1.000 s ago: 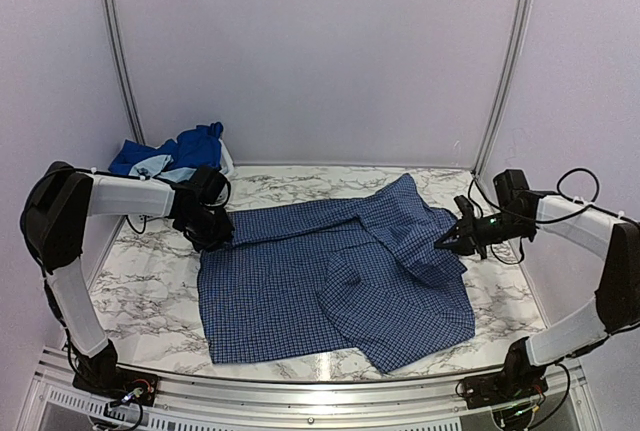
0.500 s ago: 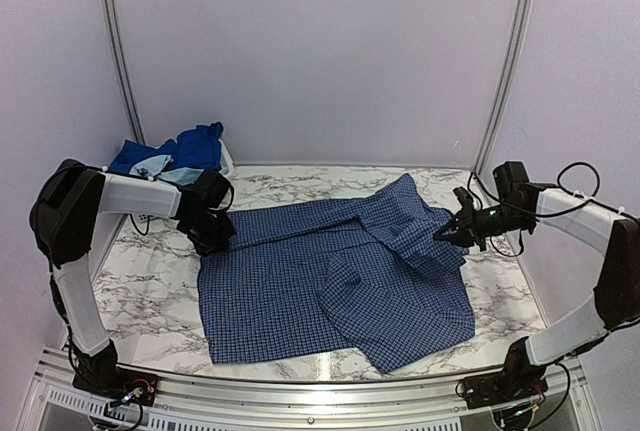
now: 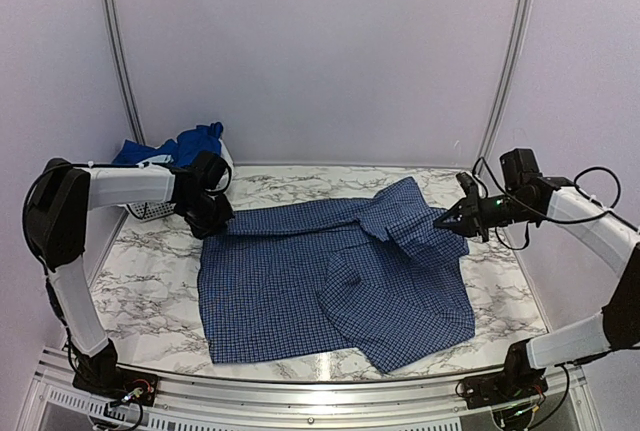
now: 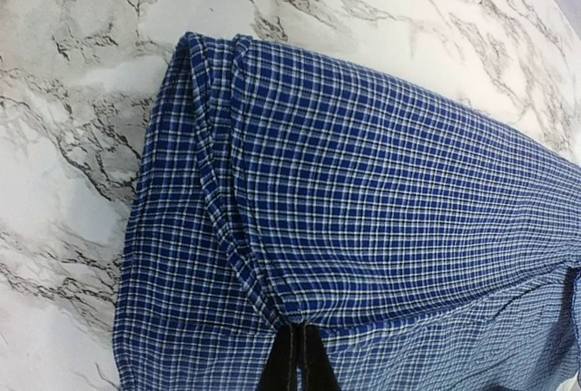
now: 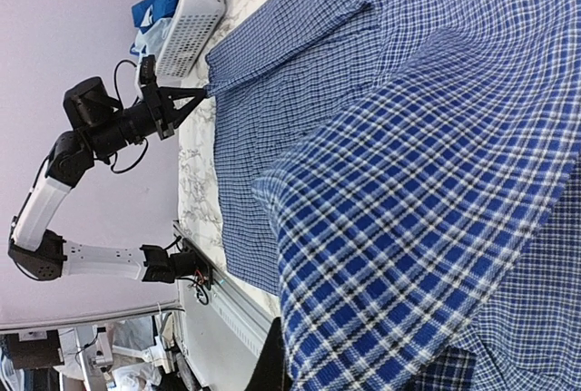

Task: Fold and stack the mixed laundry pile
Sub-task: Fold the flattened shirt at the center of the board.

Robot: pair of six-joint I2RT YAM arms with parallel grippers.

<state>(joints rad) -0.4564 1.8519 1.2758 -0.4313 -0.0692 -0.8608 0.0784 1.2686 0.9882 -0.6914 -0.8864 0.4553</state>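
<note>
The navy checked shirt (image 3: 330, 291) lies partly spread, with folded-over layers and its right part lifted, over the middle of the marble bench (image 3: 150, 301). Its long axis runs from 9 o'clock to 3 o'clock, tipped slightly so the right part reaches farther toward 1 o'clock. Which way the collar points cannot be told.

The left end effector (image 3: 215, 219) sits at the shirt's 10 o'clock corner, its fingers pressed together and pinching a fold of the cloth; the left wrist view shows creases fanning out from that pinch. The right end effector (image 3: 443, 221) is at the 2 o'clock edge, also closed on the shirt, with the fabric raised into a ridge there.

The shirt's near hem lies close to the bench's rail at 6 o'clock. Bare marble shows in a band at 12 o'clock behind the shirt, a strip at 8 o'clock, and a patch at 4 o'clock.

Royal blue clothes (image 3: 195, 143) are heaped in a white slatted basket (image 3: 150, 213) at the 10 o'clock corner, just beyond the left end effector and apart from the shirt.
</note>
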